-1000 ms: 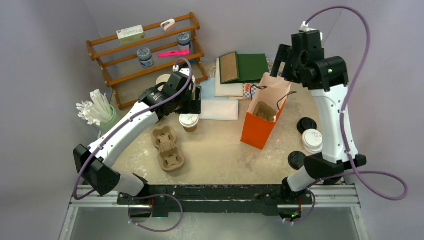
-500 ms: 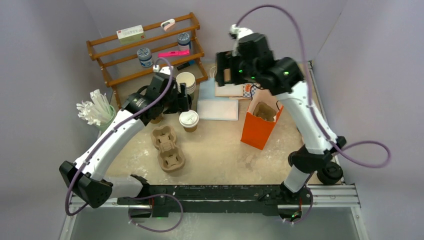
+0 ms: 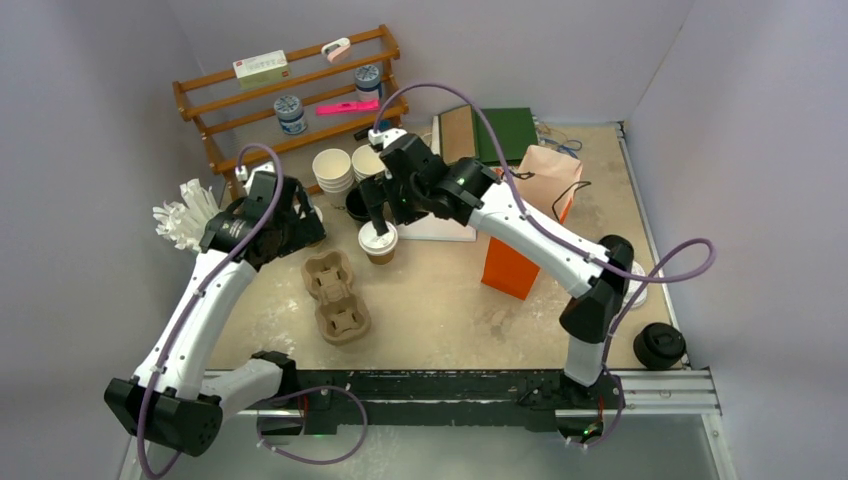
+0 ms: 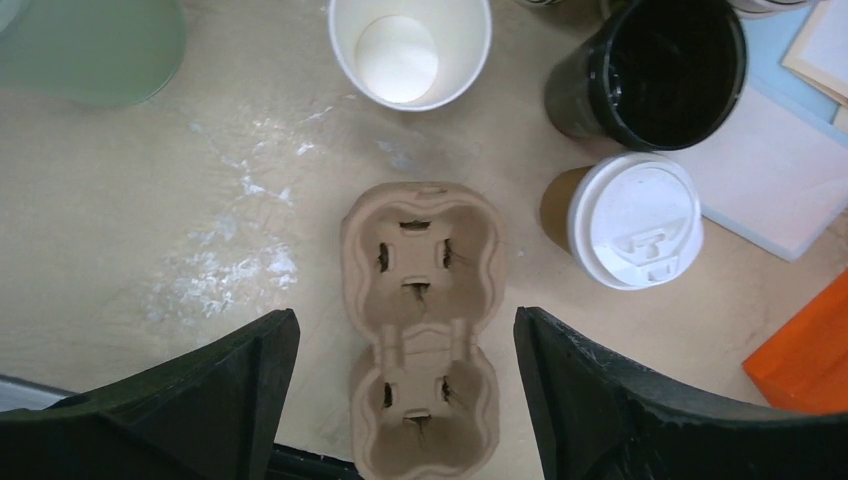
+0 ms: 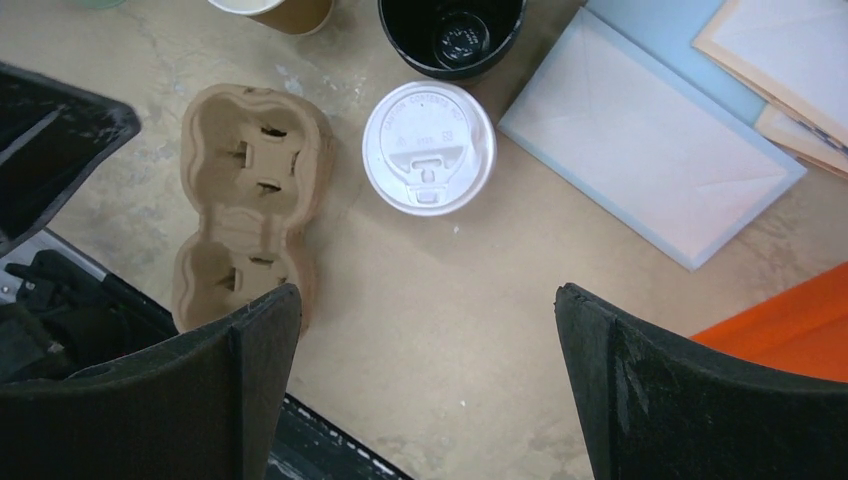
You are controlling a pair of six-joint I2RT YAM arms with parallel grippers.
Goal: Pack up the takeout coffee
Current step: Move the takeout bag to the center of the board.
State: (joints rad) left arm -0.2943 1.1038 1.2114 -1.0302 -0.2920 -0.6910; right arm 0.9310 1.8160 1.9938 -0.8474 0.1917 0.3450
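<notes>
1. Top external view: the lidded kraft coffee cup [image 3: 378, 241] stands on the table at centre frame. It is just right of the pulp cup carrier [image 3: 335, 295], whose two wells are both empty.
2. The right gripper [image 5: 425, 300] hovers above the cup with its jaws wide apart, holding nothing.
3. The left gripper [image 4: 405, 330] hangs over the carrier, jaws also apart and empty.
4. Progress looks early. The lid is on, but the cup is in neither the carrier nor the orange paper bag [image 3: 505, 270] at centre right, so grasping and packing are still to do.

Left pincer [image 4: 402, 330] and right pincer [image 5: 428, 300] both point straight down, jaws spread wide, nothing between them.
</notes>
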